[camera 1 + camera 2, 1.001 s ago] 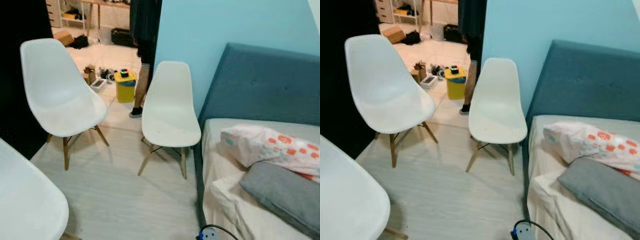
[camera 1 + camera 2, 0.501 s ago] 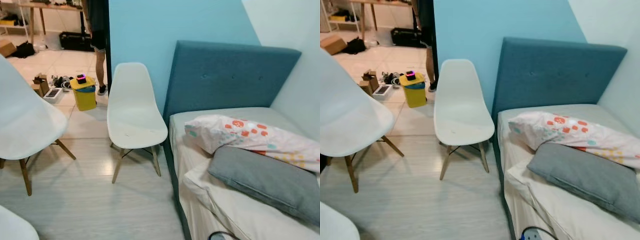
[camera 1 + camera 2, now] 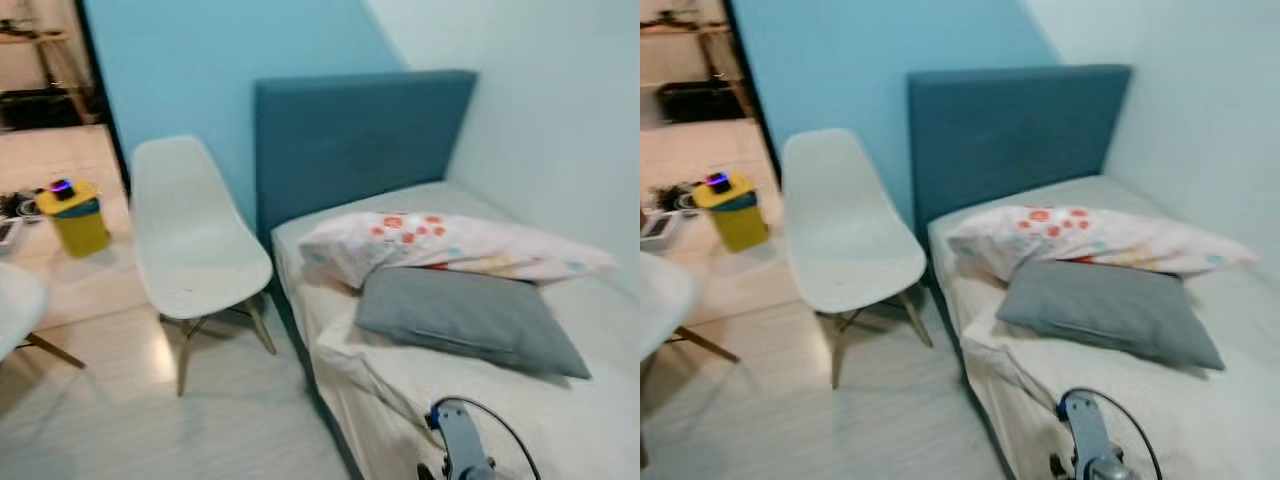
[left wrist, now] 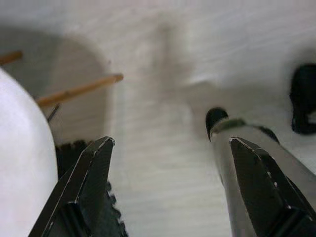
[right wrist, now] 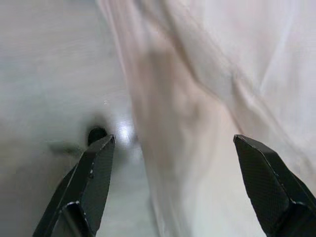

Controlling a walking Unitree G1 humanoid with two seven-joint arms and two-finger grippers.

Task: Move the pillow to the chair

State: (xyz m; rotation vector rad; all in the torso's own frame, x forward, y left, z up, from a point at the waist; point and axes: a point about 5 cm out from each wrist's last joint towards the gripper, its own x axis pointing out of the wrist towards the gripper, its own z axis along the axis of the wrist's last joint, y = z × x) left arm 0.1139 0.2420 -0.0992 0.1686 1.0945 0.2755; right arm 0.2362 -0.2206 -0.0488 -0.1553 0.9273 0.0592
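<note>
The bed with its teal padded headboard [image 3: 365, 130] and cream sheet lay ahead of my right claw [image 5: 175, 187], which hung spread beside the draped sheet, above the pale floor. On the bed the grey rectangular pillow [image 3: 470, 320] rested against a white pillow with orange dots [image 3: 440, 245]. The white moulded plastic chair [image 3: 195, 245] stood just beside the bed. My left claw [image 4: 168, 192] hung spread over the floor.
</note>
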